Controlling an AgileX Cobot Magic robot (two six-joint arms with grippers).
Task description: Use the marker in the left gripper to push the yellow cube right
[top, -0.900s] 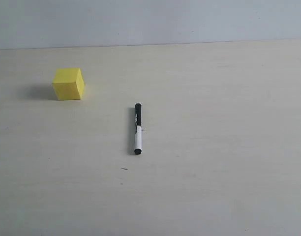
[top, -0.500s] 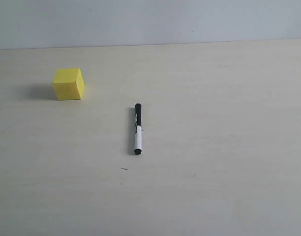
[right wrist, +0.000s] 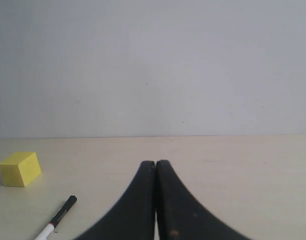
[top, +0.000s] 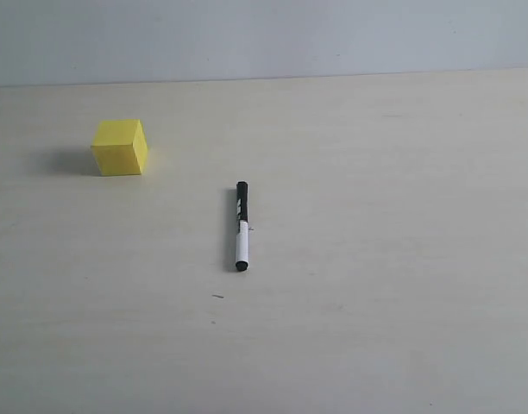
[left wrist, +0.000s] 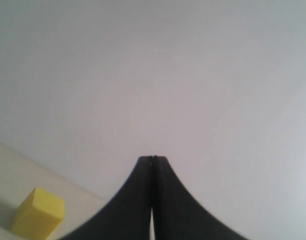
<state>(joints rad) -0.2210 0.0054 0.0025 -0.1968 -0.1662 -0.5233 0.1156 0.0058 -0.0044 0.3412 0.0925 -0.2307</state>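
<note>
The yellow cube (top: pixel 119 147) rests on the pale table at the far left. The marker (top: pixel 242 226) lies loose near the table's middle, black cap pointing away, to the right of the cube and nearer the front; no gripper holds it. Neither arm appears in the exterior view. My left gripper (left wrist: pixel 153 159) is shut with nothing between its fingers and faces the grey wall, the yellow cube (left wrist: pixel 38 212) low at one side of its view. My right gripper (right wrist: pixel 155 163) is also shut and empty, with the yellow cube (right wrist: pixel 19 169) and the marker (right wrist: pixel 58 216) off to one side of it.
The pale wooden table (top: pixel 376 259) meets a plain grey wall (top: pixel 264 39) at the back. A small dark speck (top: pixel 218 297) lies on the table in front of the marker.
</note>
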